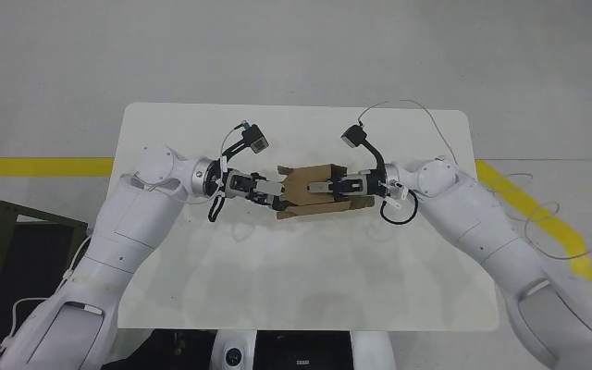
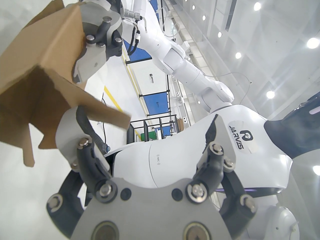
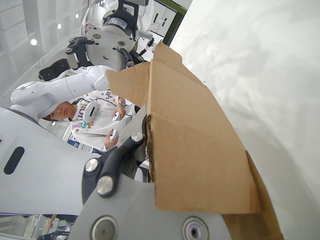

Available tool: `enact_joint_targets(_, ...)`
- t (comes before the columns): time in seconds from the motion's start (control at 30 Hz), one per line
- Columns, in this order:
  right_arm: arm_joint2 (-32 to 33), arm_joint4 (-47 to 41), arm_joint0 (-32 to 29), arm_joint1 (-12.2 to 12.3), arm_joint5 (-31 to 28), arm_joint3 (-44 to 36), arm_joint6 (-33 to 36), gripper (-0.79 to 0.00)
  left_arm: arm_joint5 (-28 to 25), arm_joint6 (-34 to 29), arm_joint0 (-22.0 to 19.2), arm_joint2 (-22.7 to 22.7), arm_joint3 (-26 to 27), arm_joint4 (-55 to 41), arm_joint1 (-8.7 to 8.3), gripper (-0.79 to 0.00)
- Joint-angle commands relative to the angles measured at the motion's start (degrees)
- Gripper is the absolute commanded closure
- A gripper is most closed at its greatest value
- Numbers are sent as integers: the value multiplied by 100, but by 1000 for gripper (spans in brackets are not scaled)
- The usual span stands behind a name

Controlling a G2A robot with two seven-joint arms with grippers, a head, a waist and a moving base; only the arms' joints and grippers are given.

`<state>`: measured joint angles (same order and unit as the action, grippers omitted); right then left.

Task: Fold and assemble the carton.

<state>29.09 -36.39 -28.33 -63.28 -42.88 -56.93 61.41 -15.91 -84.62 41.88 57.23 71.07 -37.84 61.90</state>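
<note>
Left gripper (image 2: pixel 147 118) spread wide, one finger (image 2: pixel 82 126) touching a loose flap (image 2: pixel 107 113) of the half-open carton (image 1: pixel 296 196) at the table's (image 1: pixel 305 277) middle. Right gripper (image 1: pixel 321 186) looks clamped on the carton's wall. Risk: pushing the flap against that single-wall pinch could twist the carton or pull it out.

This is a robotics lab in a large industrial hall. Rows of round ceiling lights (image 2: pixel 257 6) hang from a high ceiling, and blue partition panels (image 2: pixel 156 103) on black frames divide the space. A yellow floor line (image 1: pixel 55 166) runs across the grey floor (image 1: pixel 277 55) beside the white table (image 1: pixel 305 287).
</note>
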Motion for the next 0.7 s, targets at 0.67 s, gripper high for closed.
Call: enact_joint_targets(0.67, -51, 13, -265, 99, 319, -650, 319, 0, -32, 9, -119, 99, -169, 333, -10, -785)
